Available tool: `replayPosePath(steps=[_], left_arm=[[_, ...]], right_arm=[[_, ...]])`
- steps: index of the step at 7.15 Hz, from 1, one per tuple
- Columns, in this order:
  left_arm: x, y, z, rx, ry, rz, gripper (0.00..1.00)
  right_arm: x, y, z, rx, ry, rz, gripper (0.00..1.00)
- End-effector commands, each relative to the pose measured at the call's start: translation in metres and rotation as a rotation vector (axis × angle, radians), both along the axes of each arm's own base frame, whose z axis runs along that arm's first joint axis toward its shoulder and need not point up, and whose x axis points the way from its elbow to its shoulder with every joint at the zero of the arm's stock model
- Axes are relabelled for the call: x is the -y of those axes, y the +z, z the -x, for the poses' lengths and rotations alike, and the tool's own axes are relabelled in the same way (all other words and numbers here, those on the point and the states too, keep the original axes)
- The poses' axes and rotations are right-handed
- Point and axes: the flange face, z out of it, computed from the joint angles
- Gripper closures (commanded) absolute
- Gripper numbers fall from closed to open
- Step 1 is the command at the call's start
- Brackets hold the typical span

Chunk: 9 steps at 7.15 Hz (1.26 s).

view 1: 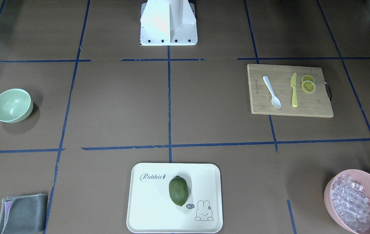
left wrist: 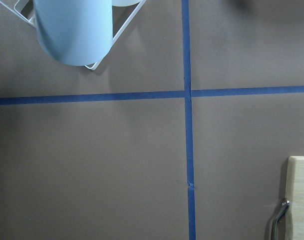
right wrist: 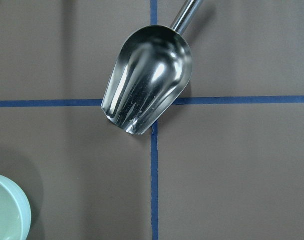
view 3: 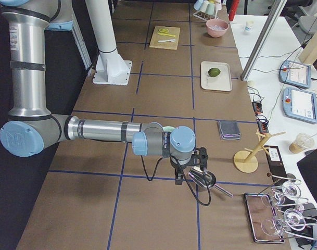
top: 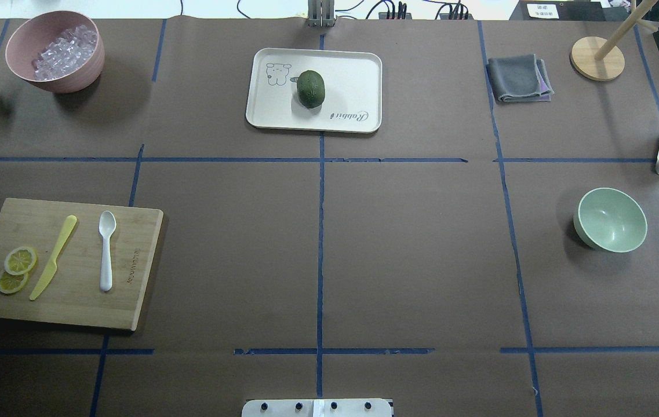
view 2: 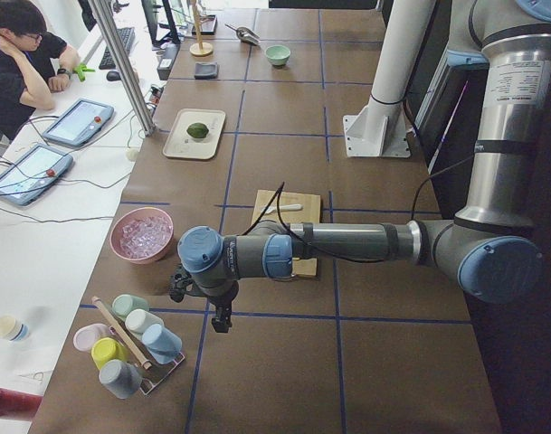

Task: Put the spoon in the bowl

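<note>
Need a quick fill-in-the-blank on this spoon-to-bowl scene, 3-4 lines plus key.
1. The spoon lies on the cutting board beside a ____ knife.
2. The mint-green bowl is ____ inside.
3. ____ lemon slices sit on that board.
4. The tray carries one ____ fruit.
Missing words: yellow; empty; two; green.

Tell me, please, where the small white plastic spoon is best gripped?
Grip the small white plastic spoon mid-handle from straight above, closing across its width: it lies flat on the wooden cutting board, the yellow plastic knife lying apart beside it.
</note>
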Motion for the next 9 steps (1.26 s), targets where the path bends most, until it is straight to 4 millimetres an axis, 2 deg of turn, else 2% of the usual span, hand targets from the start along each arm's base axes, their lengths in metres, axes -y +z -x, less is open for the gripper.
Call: replayPosePath(steps=[1,6,7,8,9], left_arm=[[0.0,0.0,0.0,0.001,0.0,0.0,0.0],[0.0,-0.001,0.0,-0.001,-0.001,-0.001,0.0],[0.0,-0.003,0.0,-0.001,-0.001,-0.005,0.0],[0.001,-0.005,0.0,-0.001,-0.002,-0.009,0.0],[0.002,-0.006,0.0,-0.001,-0.002,-0.01,0.0]], right_arm=[[-0.001,0.0,0.0,0.0,0.0,-0.006,0.0],[-0.002,-0.003,0.0,-0.005,0.012,-0.005,0.0],[0.0,-0.022,0.0,-0.004,0.012,-0.043,0.0],[0.009,-0.047,0.008,-0.01,-0.001,-0.083,0.0],[0.02,-0.06,0.008,-0.008,0.0,-0.106,0.0]])
